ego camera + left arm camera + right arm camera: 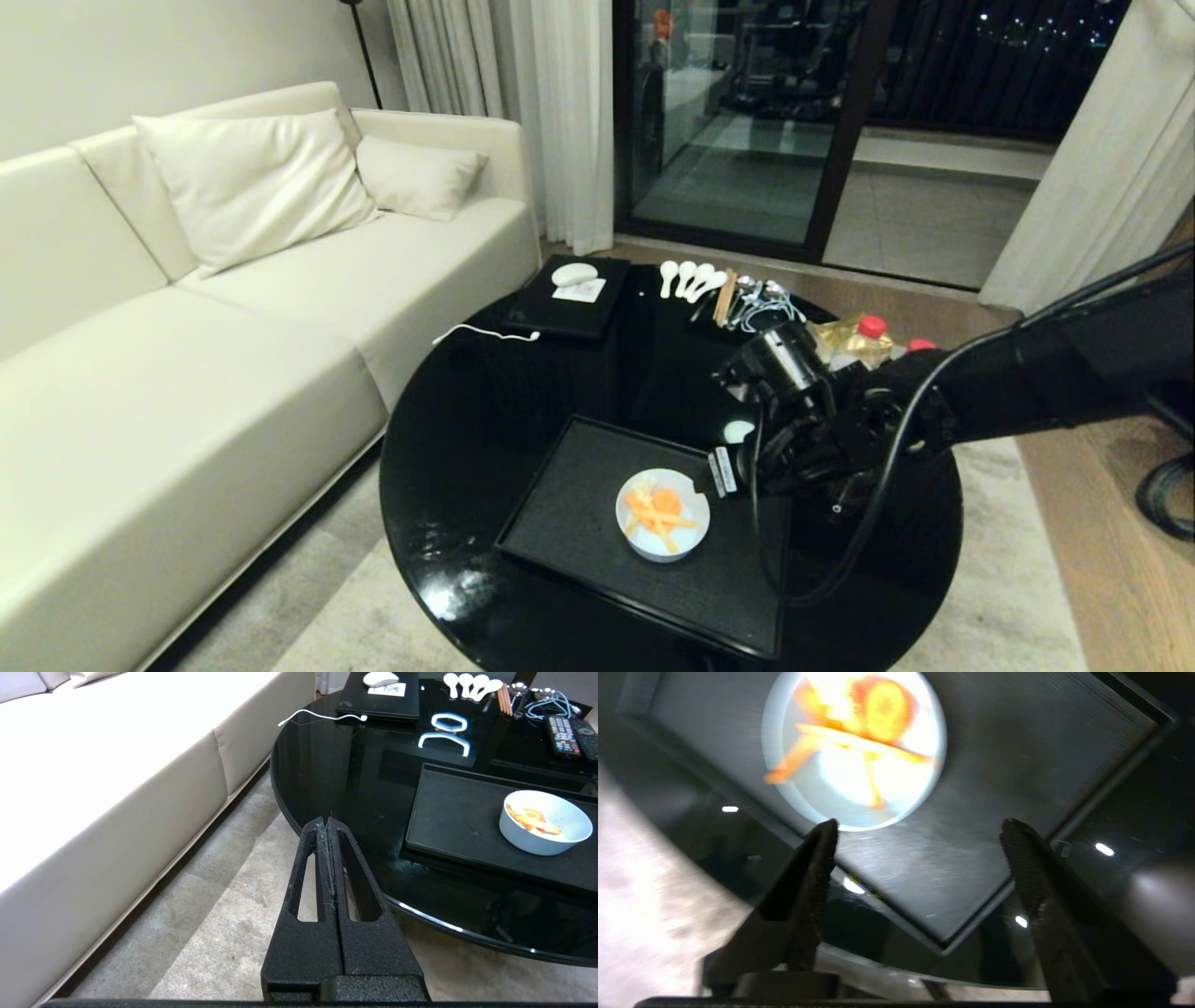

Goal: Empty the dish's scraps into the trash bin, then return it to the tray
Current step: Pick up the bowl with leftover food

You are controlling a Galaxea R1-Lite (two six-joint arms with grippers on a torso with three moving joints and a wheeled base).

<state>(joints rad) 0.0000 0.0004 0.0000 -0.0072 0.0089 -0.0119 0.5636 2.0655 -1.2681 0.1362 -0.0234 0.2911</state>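
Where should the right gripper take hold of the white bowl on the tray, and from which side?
Grip the bowl by its thin rim on the side nearest the right gripper, coming from above, one finger inside. The wall is thin, and scraps lie mid-bowl.

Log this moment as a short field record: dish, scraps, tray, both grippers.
dish: upright on the tray, not gripped
scraps: orange and pale pieces inside the dish
tray: flat on the black round table
right gripper: fingers open, above the tray beside the dish, holding nothing
left gripper: shut, empty, off the table edge over the carpet
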